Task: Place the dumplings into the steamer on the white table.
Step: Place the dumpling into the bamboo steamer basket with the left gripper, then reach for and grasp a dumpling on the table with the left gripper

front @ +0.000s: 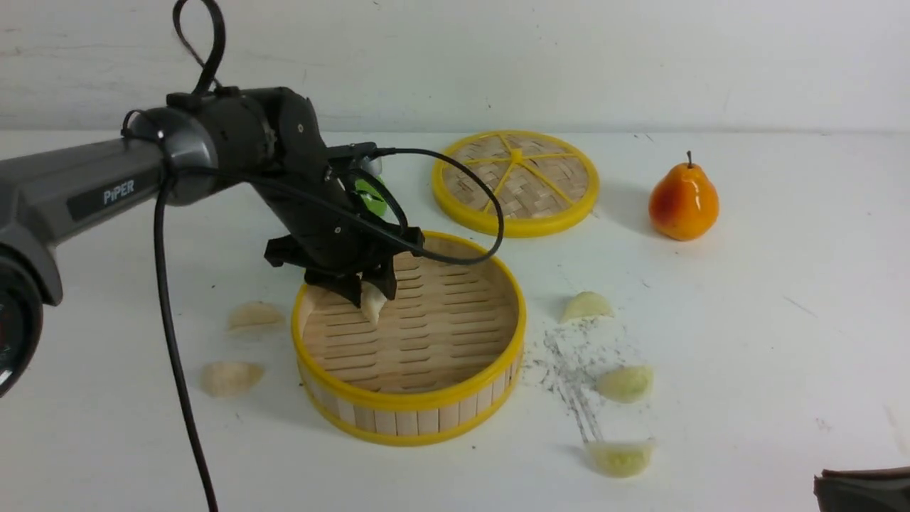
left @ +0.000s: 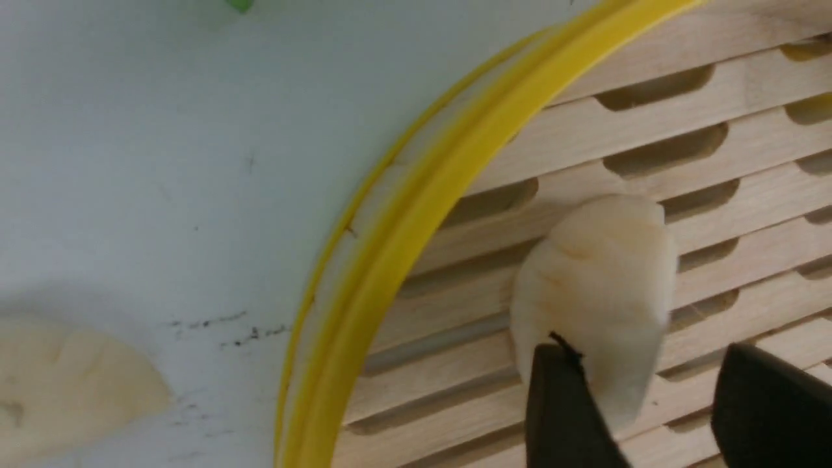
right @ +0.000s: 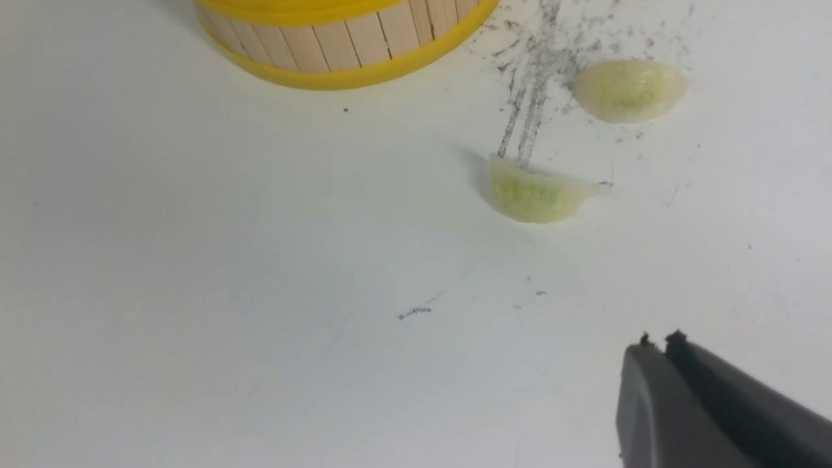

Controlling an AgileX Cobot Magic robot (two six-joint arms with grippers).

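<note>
White table [front: 746, 341], scuffed grey, runs back to a pale wall. Your released cream dumpling [front: 374, 304] rests inside the steamer [front: 409, 400], close to its left rim and on the slatted floor. Its long axis runs roughly towards you.

Your left gripper [front: 370, 290] points down around it with the jaws spread wider than the dumpling. In the left wrist view one finger [left: 562, 403] touches its side and the other stands clear, so nothing is pinched. I judge this to be the drop-off of the first piece, since no other lies in the basket.

Left of the steamer, the far cream dumpling [front: 254, 314] lies flat just outside the rim, its long axis across the front view. The near cream dumpling [front: 231, 377] lies beside it, closer to you. Both sit left of the open pincer, so your left arm is the nearer for them, and you would likely turn the jaws to span the short width.

On the right lie three yellow-green ones: the back green dumpling [front: 586, 306], the middle green dumpling [front: 624, 382] and the front green dumpling [front: 620, 456]. Your right gripper [right: 658, 339] waits near them, clenched on nothing.

The lid [front: 515, 181] and the pear [front: 682, 203] stand well behind.
</note>
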